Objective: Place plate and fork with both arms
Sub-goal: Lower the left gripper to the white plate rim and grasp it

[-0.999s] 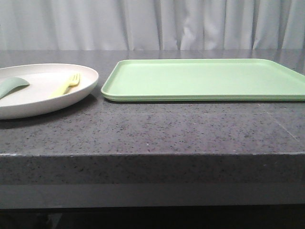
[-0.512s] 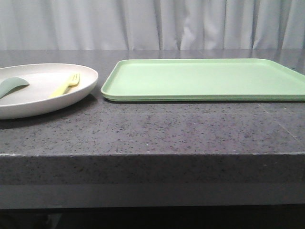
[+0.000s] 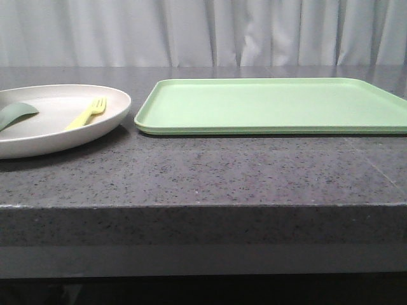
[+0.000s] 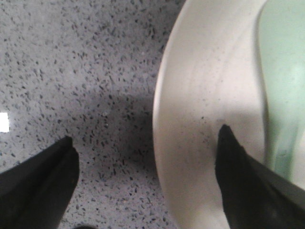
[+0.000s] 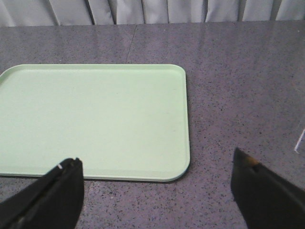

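Observation:
The cream plate (image 3: 57,101) lies at the table's left, with the pale-yellow fork (image 3: 88,113) resting on its right part. Neither gripper shows in the front view. In the left wrist view my left gripper (image 4: 147,133) is open and low, straddling the plate's rim (image 4: 205,71): one finger is over the table, the other over the plate's inside. In the right wrist view my right gripper (image 5: 156,157) is open and empty above the table, by a corner of the tray. The fork is out of both wrist views.
A teal-green spoon-like utensil (image 3: 14,114) lies on the plate's left part and also shows in the left wrist view (image 4: 286,86). A flat light-green tray (image 3: 267,105) lies right of the plate and shows in the right wrist view (image 5: 95,119). The dark speckled table's (image 3: 203,178) front edge is near.

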Controlling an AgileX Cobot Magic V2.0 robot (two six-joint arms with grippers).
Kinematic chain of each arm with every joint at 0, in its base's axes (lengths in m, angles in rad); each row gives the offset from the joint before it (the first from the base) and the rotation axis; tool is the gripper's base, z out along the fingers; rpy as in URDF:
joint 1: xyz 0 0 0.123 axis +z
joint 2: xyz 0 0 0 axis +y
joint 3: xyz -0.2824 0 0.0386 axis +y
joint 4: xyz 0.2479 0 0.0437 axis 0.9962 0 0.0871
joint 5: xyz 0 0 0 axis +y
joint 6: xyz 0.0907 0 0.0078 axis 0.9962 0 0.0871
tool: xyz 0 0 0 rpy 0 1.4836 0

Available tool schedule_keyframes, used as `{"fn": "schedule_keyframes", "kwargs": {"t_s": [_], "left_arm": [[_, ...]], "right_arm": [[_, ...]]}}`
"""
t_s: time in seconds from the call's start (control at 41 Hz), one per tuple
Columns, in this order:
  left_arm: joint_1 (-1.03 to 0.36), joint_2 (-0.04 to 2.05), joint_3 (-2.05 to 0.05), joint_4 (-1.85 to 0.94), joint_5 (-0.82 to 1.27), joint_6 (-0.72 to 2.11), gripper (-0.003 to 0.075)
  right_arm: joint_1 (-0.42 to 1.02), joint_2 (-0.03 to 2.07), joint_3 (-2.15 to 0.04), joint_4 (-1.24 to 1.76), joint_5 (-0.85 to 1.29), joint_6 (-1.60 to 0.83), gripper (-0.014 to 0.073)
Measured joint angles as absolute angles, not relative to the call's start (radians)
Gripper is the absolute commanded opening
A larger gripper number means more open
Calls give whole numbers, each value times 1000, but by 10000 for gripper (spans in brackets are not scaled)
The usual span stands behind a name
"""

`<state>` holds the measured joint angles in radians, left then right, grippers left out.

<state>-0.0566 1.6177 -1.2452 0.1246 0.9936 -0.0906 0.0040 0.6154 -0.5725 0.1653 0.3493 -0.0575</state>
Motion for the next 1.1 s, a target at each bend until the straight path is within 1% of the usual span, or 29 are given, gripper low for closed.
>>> {"fn": "schedule_keyframes", "kwargs": {"t_s": [0.195, 0.268, 0.365, 0.585, 0.658, 0.682, 0.95, 1.096], "left_arm": [[-56, 1628, -1249, 110, 982, -91, 564], [-56, 1630, -1252, 110, 982, -91, 529], [-54, 1632, -1252, 100, 982, -91, 426], [-54, 1635, -1252, 52, 982, -91, 90], [-54, 1635, -1252, 54, 980, -91, -2], [-54, 1635, -1252, 54, 980, -93, -18], [-46, 1629, -1256, 9, 960, -105, -18], [7, 1594, -1254, -66, 958, -105, -18]], "right_arm": [[4, 615, -573, 165, 349, -58, 645], [4, 615, -573, 165, 349, -58, 645], [4, 615, -573, 165, 349, -58, 645], [4, 615, -573, 165, 349, -58, 645], [4, 615, -573, 165, 349, -58, 645], [4, 615, -573, 165, 349, -58, 645], [4, 615, -573, 165, 349, -58, 645], [4, 615, -573, 165, 353, -58, 645]]}}
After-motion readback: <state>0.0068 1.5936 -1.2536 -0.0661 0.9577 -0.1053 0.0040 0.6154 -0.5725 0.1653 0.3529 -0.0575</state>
